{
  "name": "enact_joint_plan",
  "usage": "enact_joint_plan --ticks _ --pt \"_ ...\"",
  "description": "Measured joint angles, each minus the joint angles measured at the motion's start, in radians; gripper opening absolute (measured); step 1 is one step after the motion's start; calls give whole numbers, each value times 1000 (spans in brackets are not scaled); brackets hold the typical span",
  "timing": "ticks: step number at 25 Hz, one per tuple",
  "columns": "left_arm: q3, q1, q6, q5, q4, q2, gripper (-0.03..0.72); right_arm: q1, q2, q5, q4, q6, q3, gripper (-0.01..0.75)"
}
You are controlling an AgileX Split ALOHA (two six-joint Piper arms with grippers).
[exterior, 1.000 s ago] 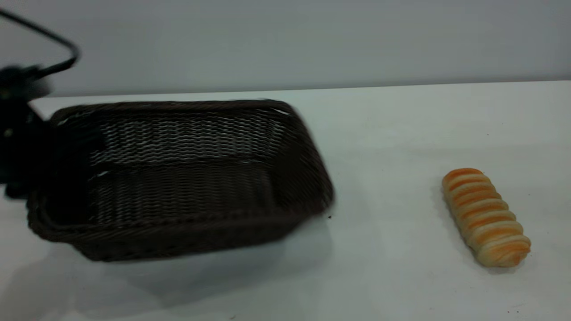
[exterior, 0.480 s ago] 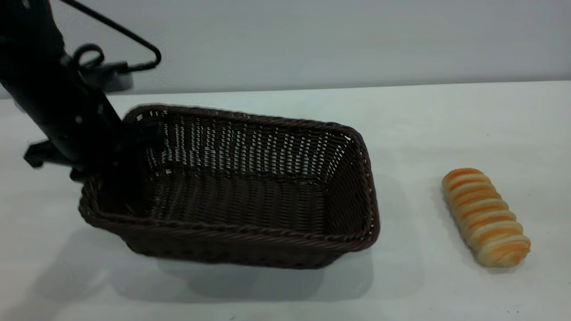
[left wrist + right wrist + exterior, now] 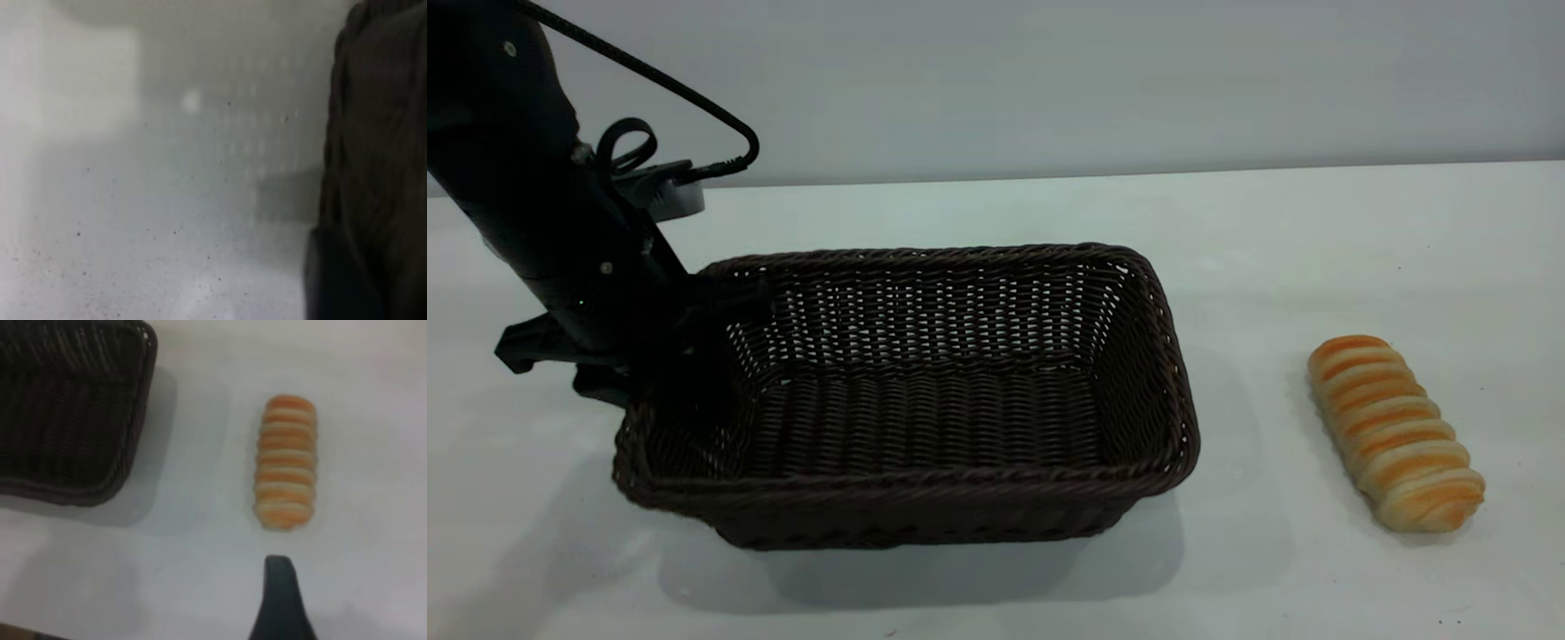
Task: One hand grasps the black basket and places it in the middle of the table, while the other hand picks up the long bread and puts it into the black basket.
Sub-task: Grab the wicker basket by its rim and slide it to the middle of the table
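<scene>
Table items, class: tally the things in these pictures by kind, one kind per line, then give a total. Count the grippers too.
Basket: 1, the black basket
Bread: 1, the long bread lying on the table
Grippers: 2, the left gripper at the basket's end, and the right gripper above the bread
Total: 4

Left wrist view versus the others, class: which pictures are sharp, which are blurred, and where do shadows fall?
Exterior view: sharp; the black basket throws a soft shadow toward the camera. Left wrist view: heavily blurred, with only dark wicker at one edge. Right wrist view: mildly soft; the long bread stays readable.
</scene>
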Motion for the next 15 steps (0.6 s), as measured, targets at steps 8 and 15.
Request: enact_joint_plan --ticks 8,15 --pt "-32 0 8 145 31 -102 594 0 142 -70 174 -176 0 545" --pt "-47 0 11 214 84 -336 516 0 458 -255 496 -494 -8 545"
